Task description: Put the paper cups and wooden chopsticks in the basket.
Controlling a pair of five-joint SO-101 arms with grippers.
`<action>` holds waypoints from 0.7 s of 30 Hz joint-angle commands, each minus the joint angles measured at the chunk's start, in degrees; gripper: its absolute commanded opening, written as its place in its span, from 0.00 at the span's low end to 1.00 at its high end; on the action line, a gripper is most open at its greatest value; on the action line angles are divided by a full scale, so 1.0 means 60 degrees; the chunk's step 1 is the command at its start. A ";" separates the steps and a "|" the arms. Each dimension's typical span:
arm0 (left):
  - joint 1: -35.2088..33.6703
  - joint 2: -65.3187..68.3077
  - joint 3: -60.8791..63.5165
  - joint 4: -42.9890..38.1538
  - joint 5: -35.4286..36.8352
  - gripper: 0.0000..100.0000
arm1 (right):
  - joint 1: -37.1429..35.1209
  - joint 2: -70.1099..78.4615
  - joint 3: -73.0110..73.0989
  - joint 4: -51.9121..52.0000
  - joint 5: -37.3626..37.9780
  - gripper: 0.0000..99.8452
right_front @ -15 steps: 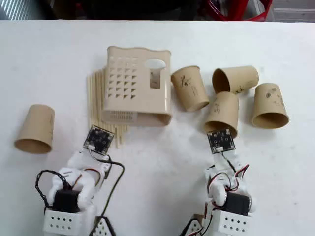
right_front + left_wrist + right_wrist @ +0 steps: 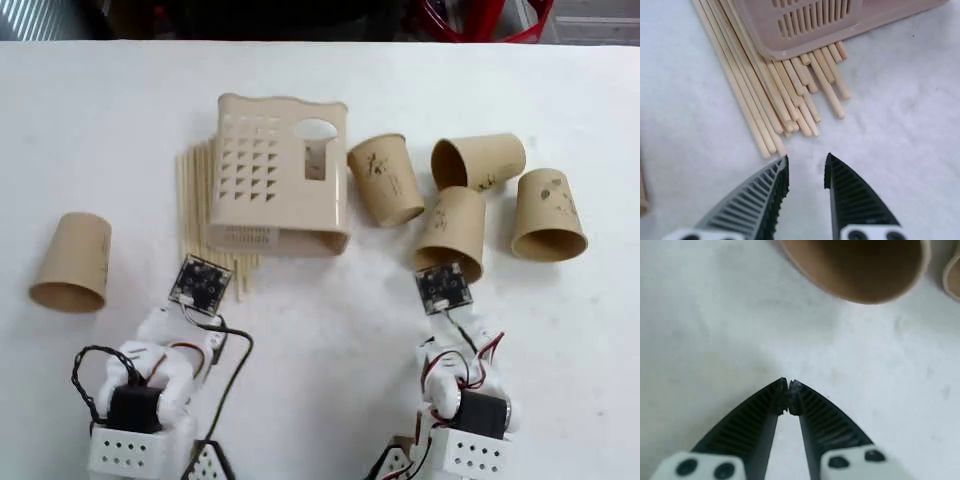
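Paper cups (image 2: 385, 180) all lie on the table (image 2: 320, 90) near the basket (image 2: 280, 175), none inside it, and the wooden chopsticks (image 2: 775, 95) seem partly pinned beneath it. In the last half second the right gripper (image 2: 788, 383), tips together and empty, has shifted slightly to the left, no nearer the nearest cup (image 2: 451, 225), so it must open before it can grasp. The left gripper (image 2: 807, 159) has not moved, jaws apart just short of the chopstick ends.

Work surface: a white table (image 2: 320, 90) with a matte top, evenly lit. Beyond its far edge the room is dark at centre. A grey ribbed panel (image 2: 35, 18) stands far left, and a red curved frame (image 2: 470, 22) far right, with a pale panel (image 2: 600, 20) just beside it
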 commanded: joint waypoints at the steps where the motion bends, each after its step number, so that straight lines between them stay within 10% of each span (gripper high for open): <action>1: 0.0066 -0.0051 -0.0029 -0.0190 -0.0029 0.13 | 0.0300 -0.0066 -0.0088 -0.0198 0.3355 0.02; 11: 0.0066 -0.0051 -0.0029 -0.0190 -0.0029 0.13 | 0.1018 0.0139 -0.4908 0.0154 0.1304 0.02; 21: 0.0066 -0.0051 -0.0029 -0.0190 -0.0029 0.13 | -0.2513 0.7407 -1.0168 0.0491 -0.1172 0.02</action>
